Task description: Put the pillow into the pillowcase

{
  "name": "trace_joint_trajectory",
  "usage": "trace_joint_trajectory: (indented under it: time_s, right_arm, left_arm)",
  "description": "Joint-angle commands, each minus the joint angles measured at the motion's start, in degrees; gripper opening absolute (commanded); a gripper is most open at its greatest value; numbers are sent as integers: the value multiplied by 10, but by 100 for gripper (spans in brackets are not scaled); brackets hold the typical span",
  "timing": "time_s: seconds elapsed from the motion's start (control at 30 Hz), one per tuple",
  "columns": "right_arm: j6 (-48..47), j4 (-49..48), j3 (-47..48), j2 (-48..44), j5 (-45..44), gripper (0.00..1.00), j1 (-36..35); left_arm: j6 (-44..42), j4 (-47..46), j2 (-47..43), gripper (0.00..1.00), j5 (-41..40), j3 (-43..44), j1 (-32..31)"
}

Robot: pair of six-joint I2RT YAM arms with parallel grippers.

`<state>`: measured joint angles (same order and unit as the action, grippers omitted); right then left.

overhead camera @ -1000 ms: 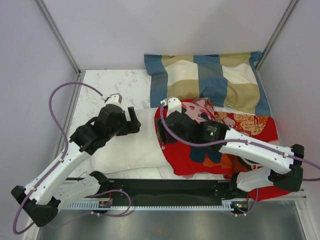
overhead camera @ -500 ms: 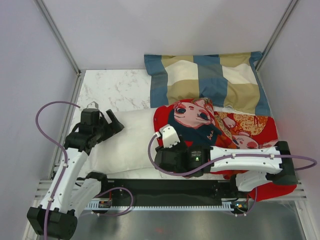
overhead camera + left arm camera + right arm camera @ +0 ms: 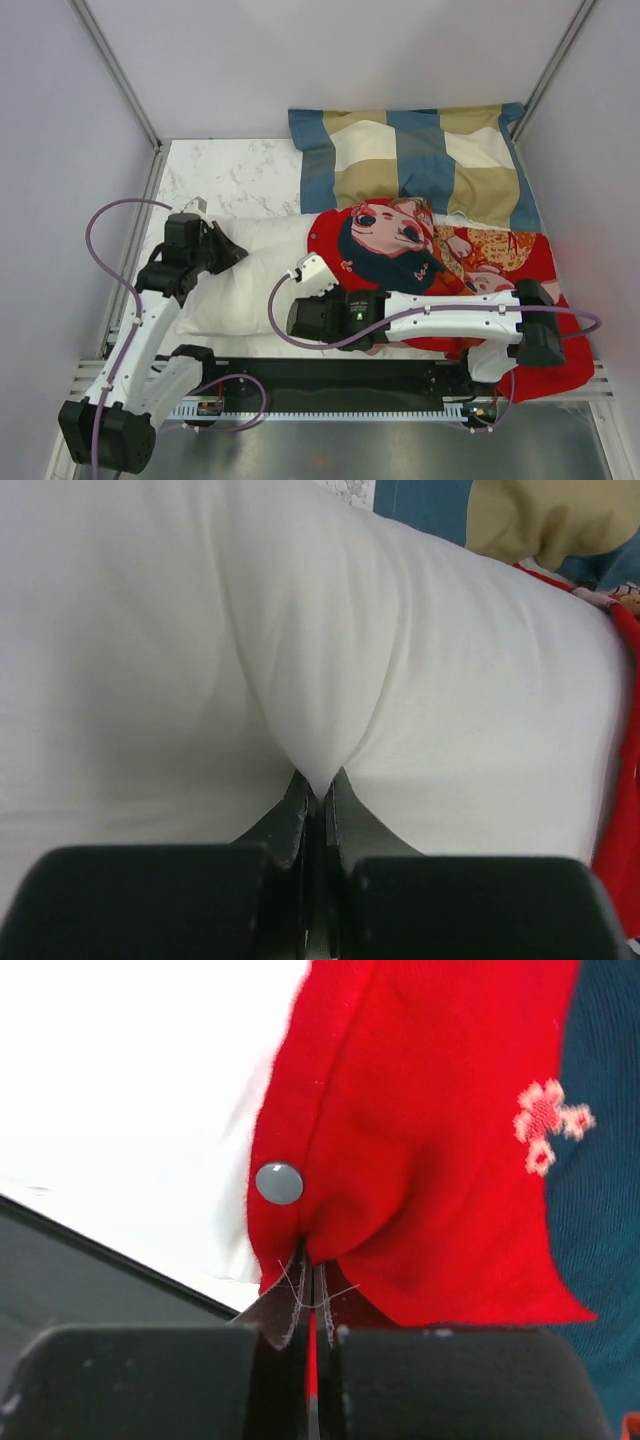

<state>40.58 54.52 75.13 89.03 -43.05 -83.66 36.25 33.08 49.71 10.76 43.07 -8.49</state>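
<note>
Mid-stuffing on the bench: within the last second I have swung the right gripper [image 3: 311, 1265] off the top of the pillowcase [image 3: 395, 240] and down to its near-left corner. Its jaws are clamped on the red hem just below a grey snap button [image 3: 279, 1182]. The left gripper [image 3: 318, 780] has come down to the pillow's middle, where its jaws are pinched together on a peak of white cloth. With the right arm out of the way, the big cartoon face on the case lies uncovered in the overhead view. The pillow [image 3: 255, 280] lies along the near side of the marble table [image 3: 230, 175], its right end disappearing at the case's open mouth and its left part bare. How far it reaches inside I cannot tell from here. I judge the job partly done, with the left arm now holding the pillow's middle and the right arm the case's hem, a fair stance for drawing the case leftward over the pillow or feeding the pillow to the right. The pillow looks plump, plain white and soft, puckering where it is gripped. The case is limp red fabric, rumpled toward the right. The checked pillow [image 3: 420, 160] sits at the back, out of play.
</note>
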Motion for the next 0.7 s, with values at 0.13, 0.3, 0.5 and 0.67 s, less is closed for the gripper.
trace_joint_trajectory:
  time_s: [0.13, 0.3, 0.5, 0.67]
  right_arm:
    - [-146, -154, 242, 66, 160, 0, 62]
    - [-193, -88, 539, 165, 203, 0, 68]
    - [-189, -66, 554, 138, 203, 0, 99]
    - [-159, -146, 273, -8, 203, 2, 117]
  left_arm:
    - [63, -27, 56, 2, 55, 104, -99]
    - [81, -25, 106, 2, 22, 224, -208]
    - [56, 19, 118, 2, -4, 286, -208]
    - [39, 25, 108, 3, -9, 224, -175]
